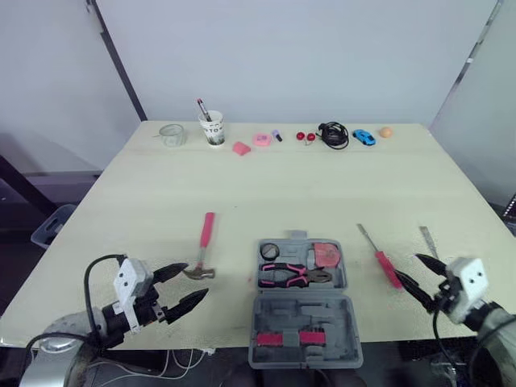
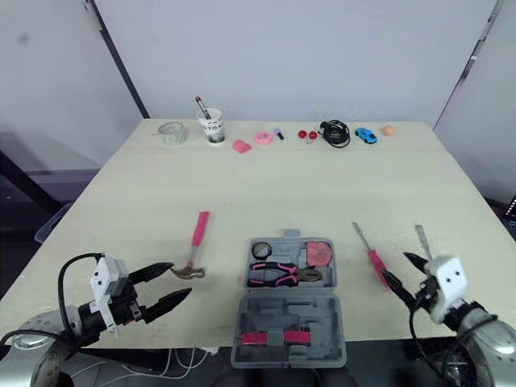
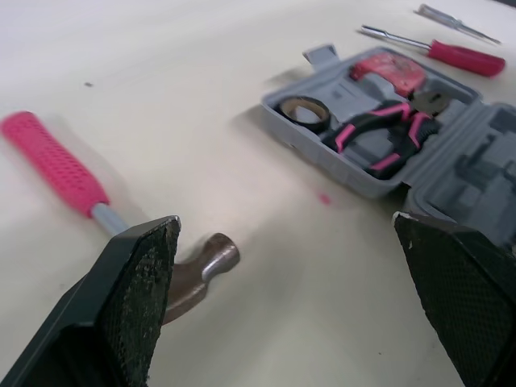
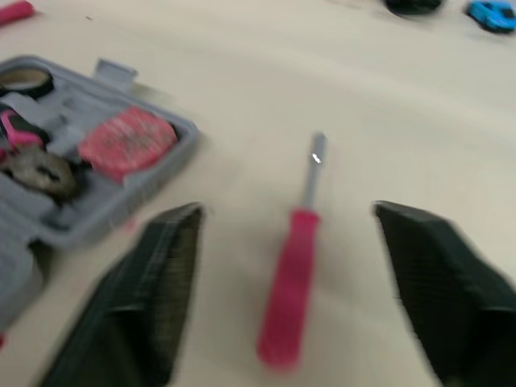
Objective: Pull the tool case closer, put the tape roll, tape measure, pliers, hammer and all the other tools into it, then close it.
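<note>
The tool case (image 1: 300,302) is sitting open at the near edge of the table (image 1: 282,185), holding the tape roll (image 1: 270,251), tape measure (image 1: 326,255) and pliers (image 1: 294,275), while the hammer (image 1: 203,246) is lying just left of it by the left gripper (image 1: 197,279) and the red screwdriver (image 1: 380,258) is lying to its right by the right gripper (image 1: 405,266), both grippers hanging empty with fingers spread wide.

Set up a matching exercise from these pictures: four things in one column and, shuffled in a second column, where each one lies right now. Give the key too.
Things
1. hammer
2. pliers
3. red screwdriver
4. blue toy car

Places
a. in the row of small things at the far edge of the table
b. inside the open tool case
c. on the table left of the tool case, near the left pincer
d. on the table right of the tool case, near the right pincer

Pairs: 1-c, 2-b, 3-d, 4-a
</note>
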